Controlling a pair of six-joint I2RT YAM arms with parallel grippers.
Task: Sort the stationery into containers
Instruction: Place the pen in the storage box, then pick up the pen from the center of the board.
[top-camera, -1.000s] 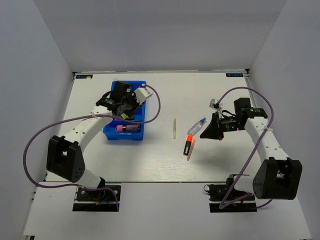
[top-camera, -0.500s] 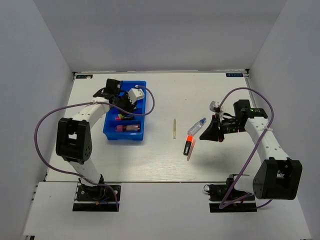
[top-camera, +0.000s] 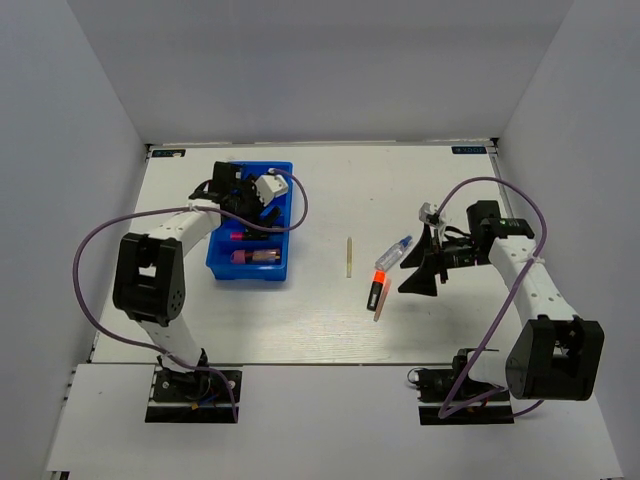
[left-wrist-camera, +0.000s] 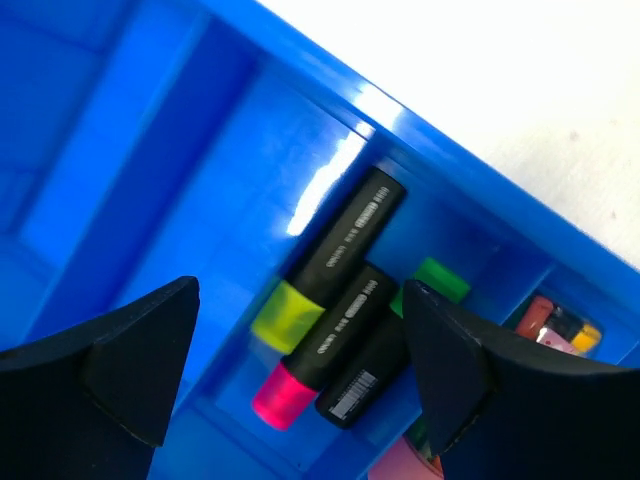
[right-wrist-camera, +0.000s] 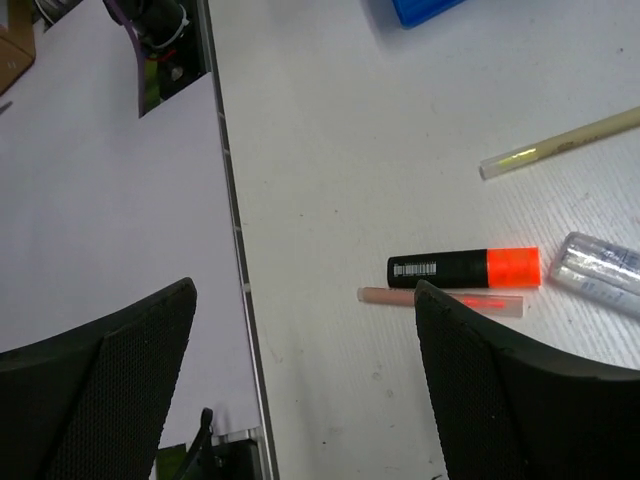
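The blue tray (top-camera: 248, 275) stands at the left, and my left gripper (top-camera: 238, 198) hangs open over its middle compartments. In the left wrist view the gripper (left-wrist-camera: 300, 292) is just above three black highlighters lying side by side in one compartment, tipped yellow (left-wrist-camera: 330, 255), pink (left-wrist-camera: 318, 358) and green (left-wrist-camera: 432, 280); nothing is between the fingers. A pink-capped clear bottle (top-camera: 255, 256) lies in the near compartment. On the table lie an orange-tipped highlighter (right-wrist-camera: 465, 267), a pink stick (right-wrist-camera: 440, 298), a clear tube (right-wrist-camera: 600, 265) and a yellow stick (right-wrist-camera: 560, 145). My right gripper (top-camera: 425, 262) is open and empty, just right of them.
The table's near edge with its metal strip (right-wrist-camera: 232, 230) runs through the right wrist view, left of the loose items. A corner of the blue tray (right-wrist-camera: 425, 8) shows at the top there. The left arm's cable (top-camera: 300, 205) loops over the tray's right side.
Both grippers have opened wide. The left one shifted toward the tray's far left and no longer holds anything. The right one stayed next to the loose items.
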